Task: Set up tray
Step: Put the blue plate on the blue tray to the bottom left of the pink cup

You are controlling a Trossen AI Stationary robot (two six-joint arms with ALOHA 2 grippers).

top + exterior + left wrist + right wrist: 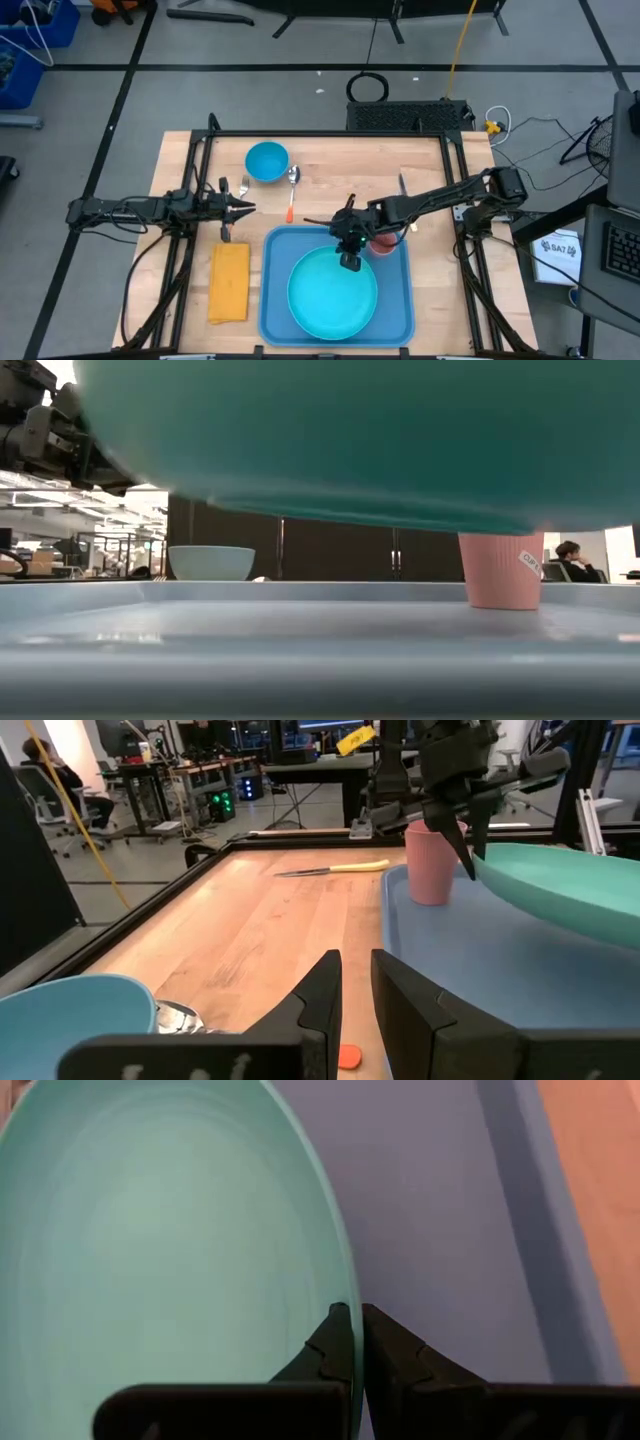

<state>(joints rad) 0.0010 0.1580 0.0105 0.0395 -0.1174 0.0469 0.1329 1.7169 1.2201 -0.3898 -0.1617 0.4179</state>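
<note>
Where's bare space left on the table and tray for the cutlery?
Free: wood right of the tray, and the strip between the napkin and tray. Inside the tray only its left margin and the right margin below the cup are bare; the plate, pinched at its rim by the right gripper, and pink cup crowd the rest.

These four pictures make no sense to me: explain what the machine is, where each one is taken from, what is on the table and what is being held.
It is a robot with two dark arms working at a wooden table. One picture looks straight down, one looks level from the tabletop, and two come from cameras on the arms' wrists.

On the table lies a big blue tray with a pink cup standing in it. Beside the tray are a yellow napkin, a small blue bowl, a spoon and a fork.

The right gripper is pinching the rim of a turquoise plate, holding it tilted above the tray. The left gripper hovers near the bowl, holding nothing.
</note>
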